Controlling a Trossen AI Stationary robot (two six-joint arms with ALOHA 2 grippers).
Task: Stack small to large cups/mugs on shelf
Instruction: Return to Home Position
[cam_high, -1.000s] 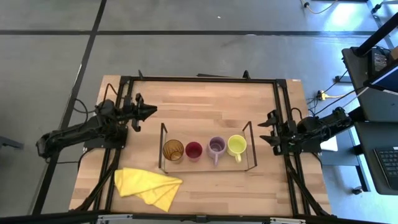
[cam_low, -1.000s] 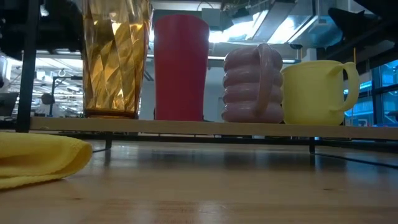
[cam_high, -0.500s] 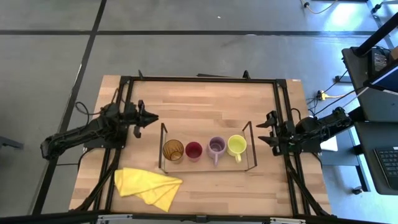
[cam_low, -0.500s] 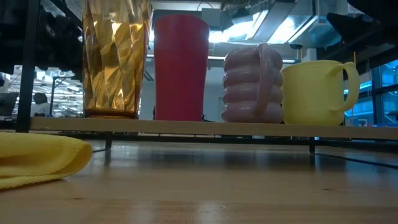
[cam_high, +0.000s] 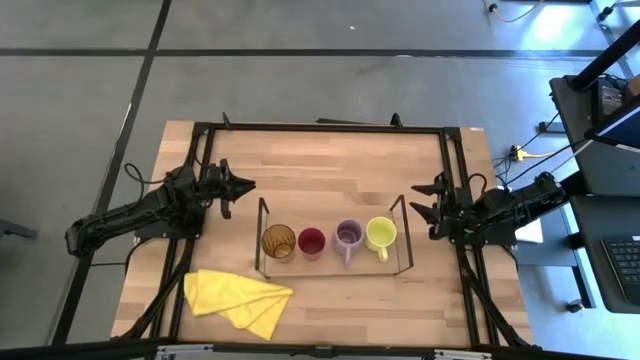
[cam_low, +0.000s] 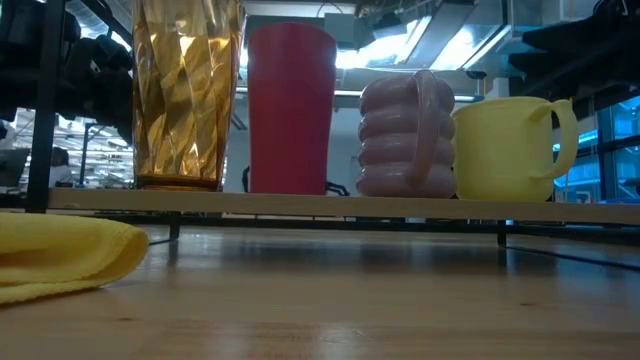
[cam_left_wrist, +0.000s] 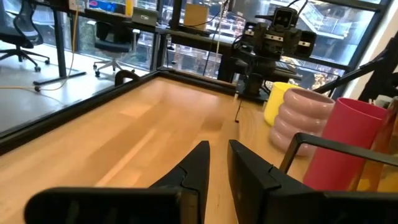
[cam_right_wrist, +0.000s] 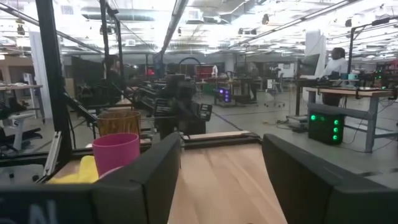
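Four vessels stand upright in a row on the low wooden shelf (cam_high: 330, 260): amber tumbler (cam_high: 278, 241), dark red cup (cam_high: 311, 241), lilac mug (cam_high: 348, 235), yellow-green mug (cam_high: 380, 233). The low view shows them on the board (cam_low: 330, 205), bases down. My left gripper (cam_high: 246, 185) is partly open and empty, over the table just beyond the shelf's left wire frame. My right gripper (cam_high: 422, 202) is open and empty beside the shelf's right wire frame (cam_high: 404, 232). Neither touches a cup.
A crumpled yellow cloth (cam_high: 236, 298) lies on the table at the near left, in front of the shelf. Black frame rails (cam_high: 320, 128) run around the tabletop. Bare wood lies between the shelf and the far edge.
My left gripper has come down a little, with hardly any move sideways. My right gripper has shifted slightly toward the far edge beside the shelf's right end. The cups have stayed where they were.
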